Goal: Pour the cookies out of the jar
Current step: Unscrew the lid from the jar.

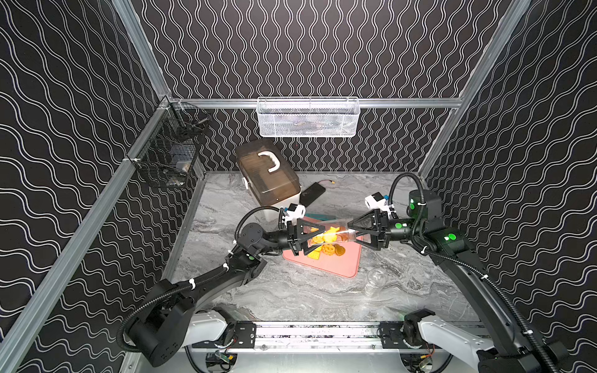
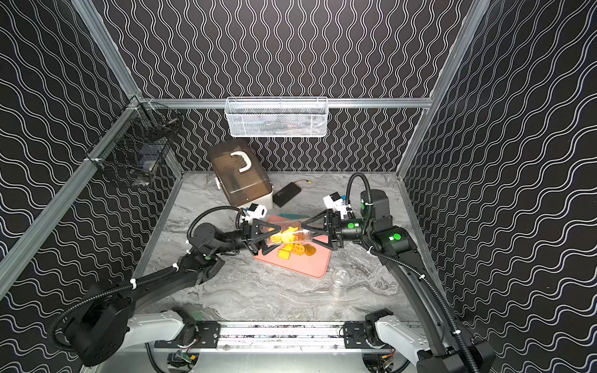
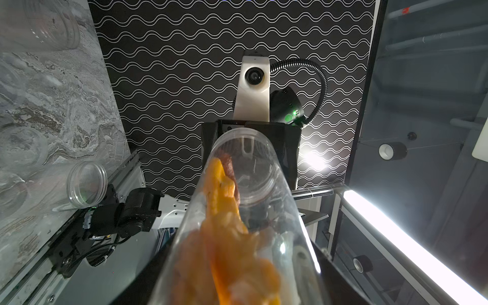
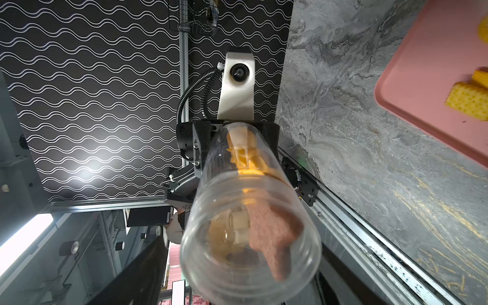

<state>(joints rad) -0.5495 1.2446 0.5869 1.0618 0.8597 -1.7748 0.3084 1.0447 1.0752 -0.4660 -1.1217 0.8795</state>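
- While the left fingers (image 3: 340, 282) are clamping its closed end, the jar (image 1: 337, 238) is lying level well above the pink tray (image 1: 339, 268), its lid (image 1: 376, 277) off.
- Right fingers (image 4: 134, 266) are flanking the open mouth; they are not gripping yet.
- Several cookies (image 1: 326, 252) are lying on the tray, but others, including the brown star (image 4: 272, 237), are sitting inside, so pouring is looking well short of finished.

Obstacles: jar (image 1: 336, 235) btwn L tool (image 1: 315, 240) & R tool (image 1: 352, 233) over tray (image 1: 339, 266); storage box (image 1: 268, 174), black device (image 1: 311, 193) rear; clear jar (image 1: 376, 278) front-R. Free: tabletop (image 1: 290, 297) front-ctr.
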